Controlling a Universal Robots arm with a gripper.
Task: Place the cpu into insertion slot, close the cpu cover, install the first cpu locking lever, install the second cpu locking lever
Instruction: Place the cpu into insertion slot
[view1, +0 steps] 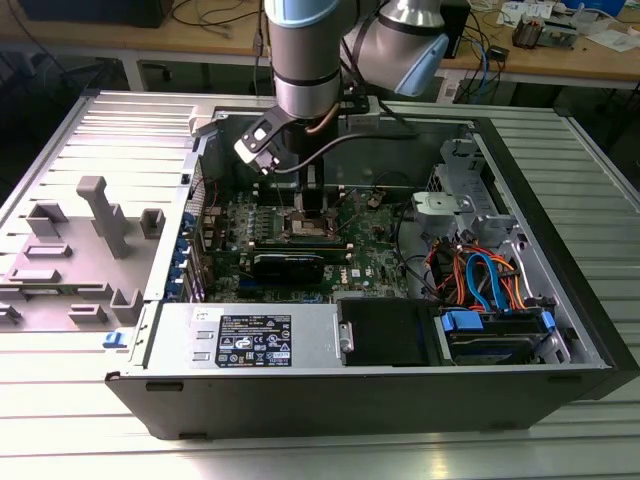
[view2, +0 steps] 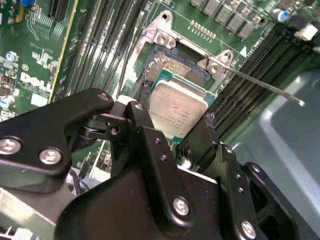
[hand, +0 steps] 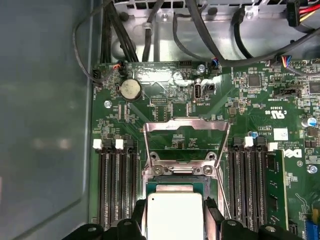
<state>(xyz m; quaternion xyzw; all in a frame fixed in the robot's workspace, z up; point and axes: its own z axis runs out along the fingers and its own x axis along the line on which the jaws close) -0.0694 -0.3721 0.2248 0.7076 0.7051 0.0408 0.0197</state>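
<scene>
The cpu (view2: 175, 111) (hand: 174, 212), a small square chip with a silver-grey top, sits between my two black fingertips (view2: 144, 92). My gripper (view2: 178, 106) (hand: 175, 220) (view1: 306, 212) is shut on it by opposite edges. The chip hovers over the near part of the insertion slot (view2: 172, 62) (hand: 181, 171), whose contact field shows beyond the chip's far edge. I cannot tell whether it touches the socket. The cpu cover (hand: 185, 121) stands swung open behind the slot. A thin locking lever (view2: 265, 86) (hand: 224, 200) sticks out free beside the socket.
Long black memory slots (hand: 117, 185) (hand: 250, 185) flank the socket on the green motherboard (view1: 375, 250). Cables (hand: 200, 30) run along the case wall behind. In the exterior view a silver power supply (view1: 250, 335) and a drive bay with blue and orange cables (view1: 485, 285) crowd the case.
</scene>
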